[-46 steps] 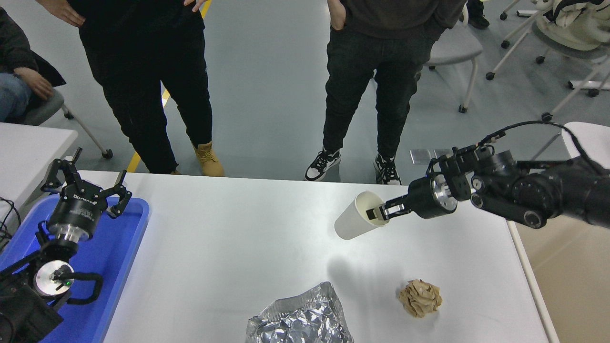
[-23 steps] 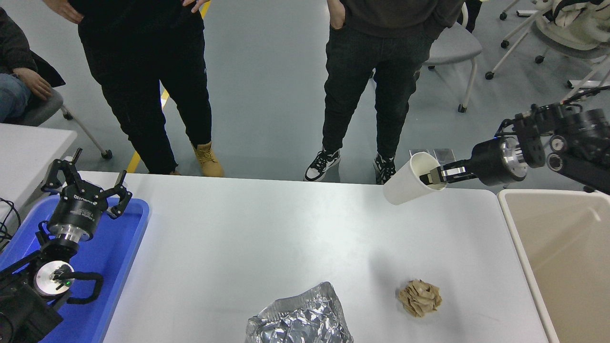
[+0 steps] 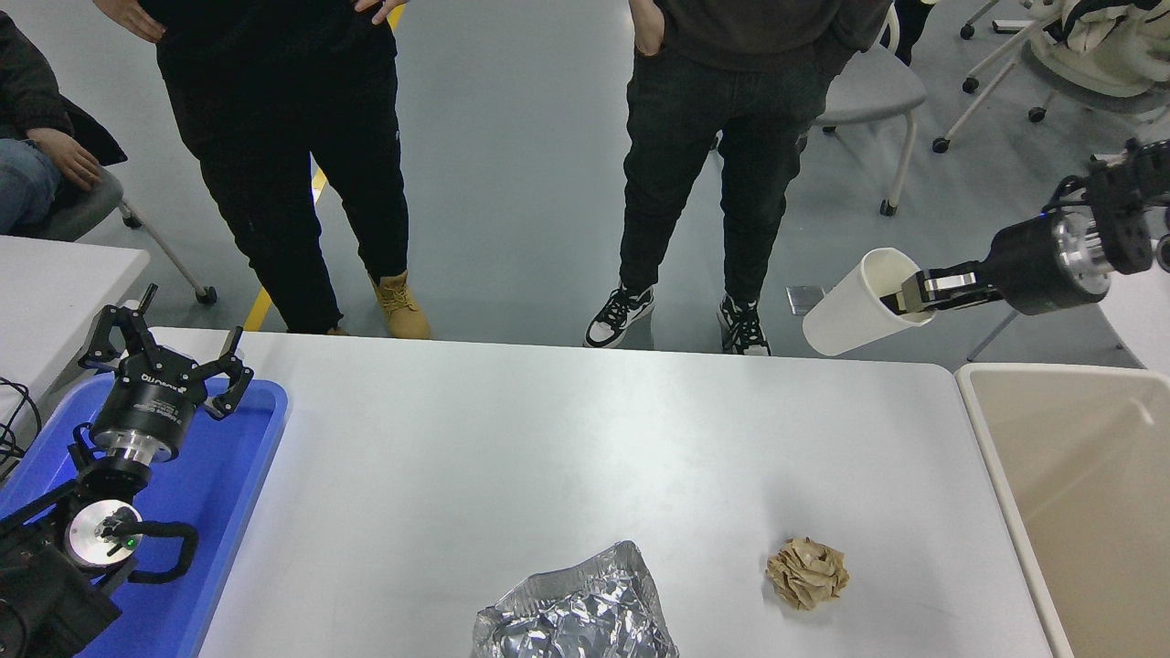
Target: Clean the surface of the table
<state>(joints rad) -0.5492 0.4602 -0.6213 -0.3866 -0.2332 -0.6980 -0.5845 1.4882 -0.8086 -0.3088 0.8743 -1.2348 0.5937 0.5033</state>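
Note:
The white table surface (image 3: 512, 439) fills the middle of the view. My right gripper (image 3: 905, 297) is shut on the rim of a white paper cup (image 3: 855, 306) and holds it tilted in the air beyond the table's far right corner. A crumpled brown paper ball (image 3: 808, 572) lies on the table near the front right. A crumpled sheet of silver foil (image 3: 574, 610) lies at the front edge. My left gripper (image 3: 169, 356) is open and parked over the blue tray (image 3: 239, 466) at the lower left.
A beige bin (image 3: 1079, 493) stands against the table's right edge. Two people stand at the far side, a third sits at the far left. A smaller white table (image 3: 55, 283) is at the left. Chairs stand at the top right.
My right gripper has carried the paper cup further up and to the right, past the table's far edge. The left arm has not moved.

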